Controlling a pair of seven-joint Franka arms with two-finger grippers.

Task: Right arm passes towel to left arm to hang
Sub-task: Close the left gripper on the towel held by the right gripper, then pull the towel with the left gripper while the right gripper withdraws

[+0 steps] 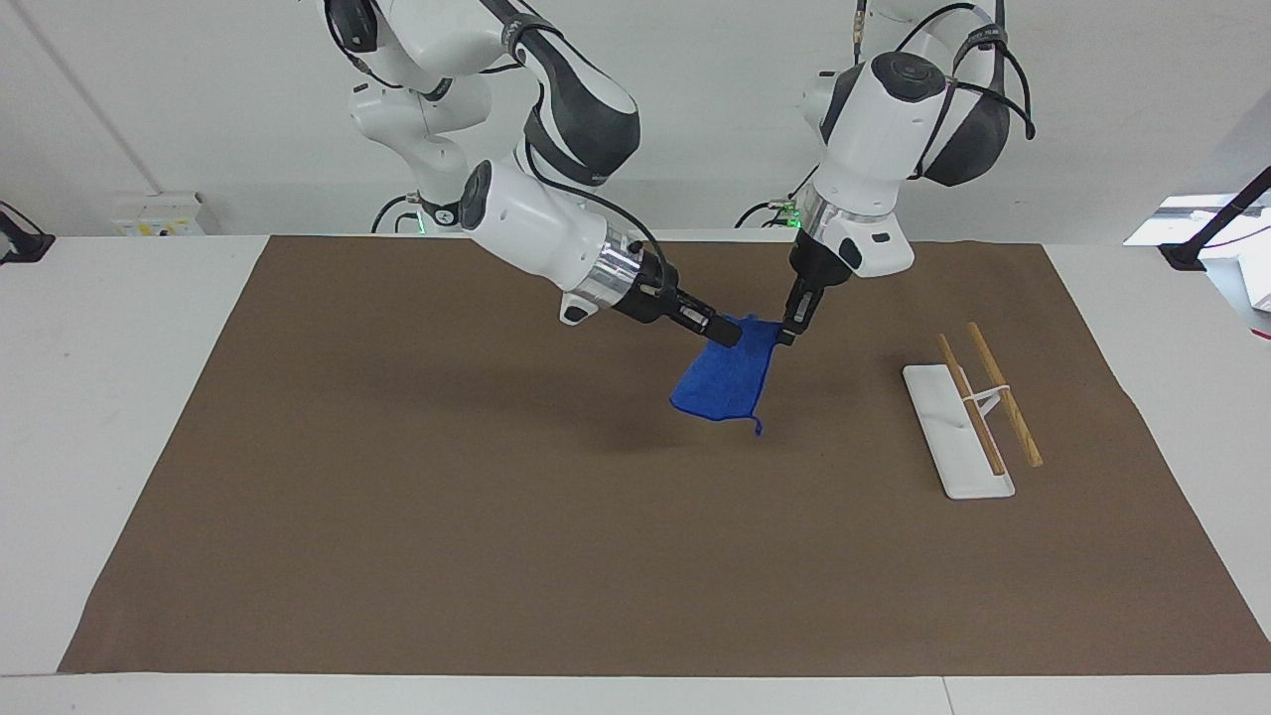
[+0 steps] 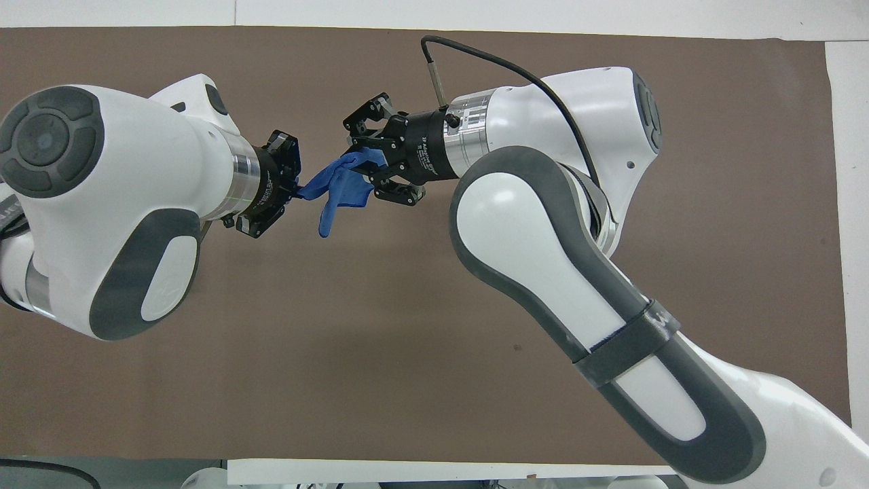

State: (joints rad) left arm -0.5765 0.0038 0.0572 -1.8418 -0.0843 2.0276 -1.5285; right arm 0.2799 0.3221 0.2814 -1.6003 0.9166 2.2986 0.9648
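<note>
table (image 1: 149, 328), brown mat | rack (image 1: 958, 429) toward left arm's end | towel (image 1: 728, 377) in mid-air over mat centre, long axis hanging down | right end effector (image 1: 730, 335) clenched on one top corner | left end effector (image 1: 785, 339) at the other top corner; grip state: just closed on it | judged: handover pending

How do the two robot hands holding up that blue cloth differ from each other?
The right gripper reaches in slanted, nearly sideways; the left gripper points steeply down. The right gripper has one upper corner of the towel clamped; the left gripper is at the other corner, just closed on it. Both are black, on white arms.
</note>
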